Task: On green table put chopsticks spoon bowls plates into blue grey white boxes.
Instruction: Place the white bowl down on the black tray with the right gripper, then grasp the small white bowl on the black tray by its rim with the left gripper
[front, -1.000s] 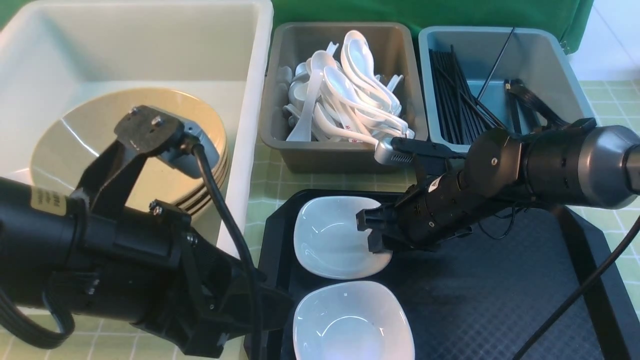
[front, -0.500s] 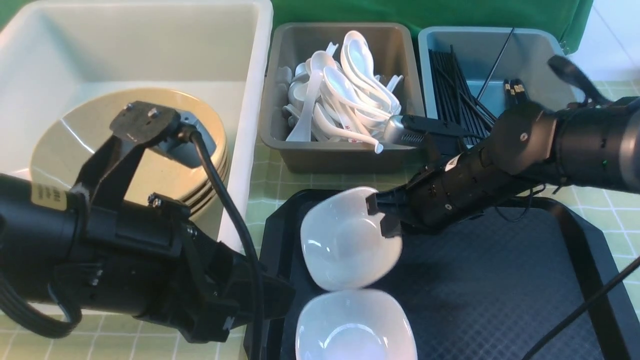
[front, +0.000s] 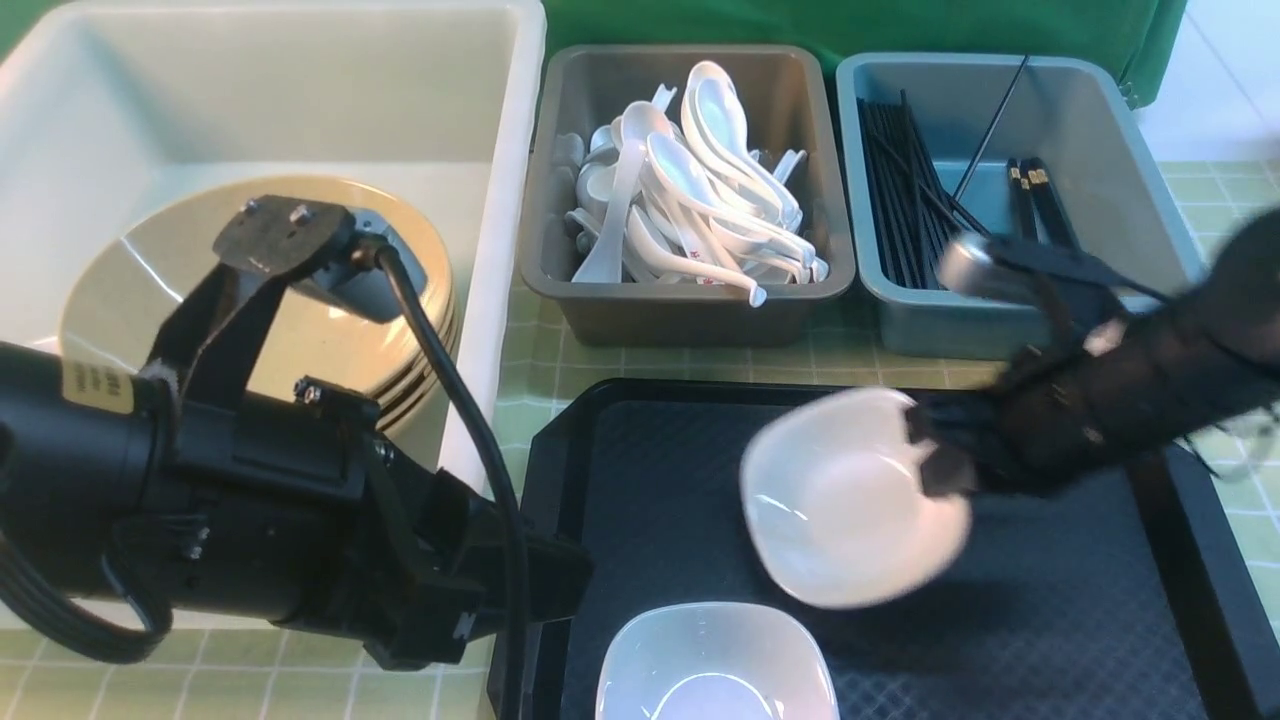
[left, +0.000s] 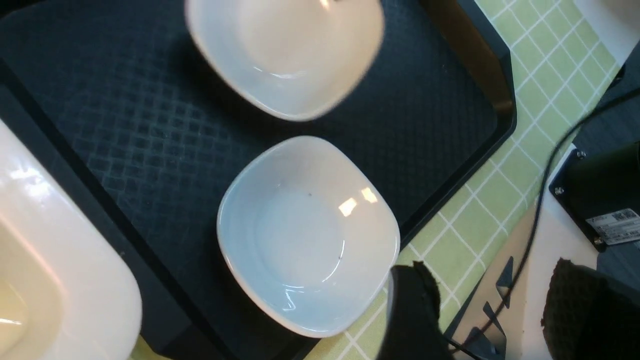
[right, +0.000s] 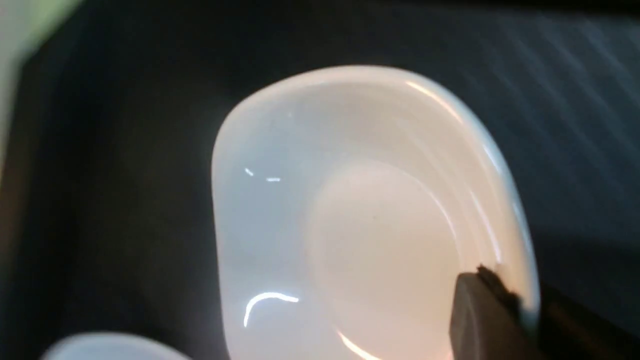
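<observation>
My right gripper (front: 935, 455) is shut on the rim of a white square bowl (front: 845, 500) and holds it tilted above the black tray (front: 1050, 610); the bowl fills the right wrist view (right: 360, 215), with the gripper (right: 520, 310) clamped on its rim. A second white bowl (front: 710, 665) sits on the tray near its front edge and shows in the left wrist view (left: 305, 235). My left gripper (left: 487, 305) is open and empty, just left of that bowl above the tray's left edge. In the front view the left gripper's jaws are hidden under the arm.
A white box (front: 300, 90) at the left holds stacked beige plates (front: 150, 280). A grey box (front: 690, 320) in the middle holds several white spoons (front: 700, 190). A blue box (front: 1090, 130) at the right holds black chopsticks (front: 905, 200).
My right gripper closed on the far bowl, lifted it off the tray and carried it to the right. The left arm shifted slightly.
</observation>
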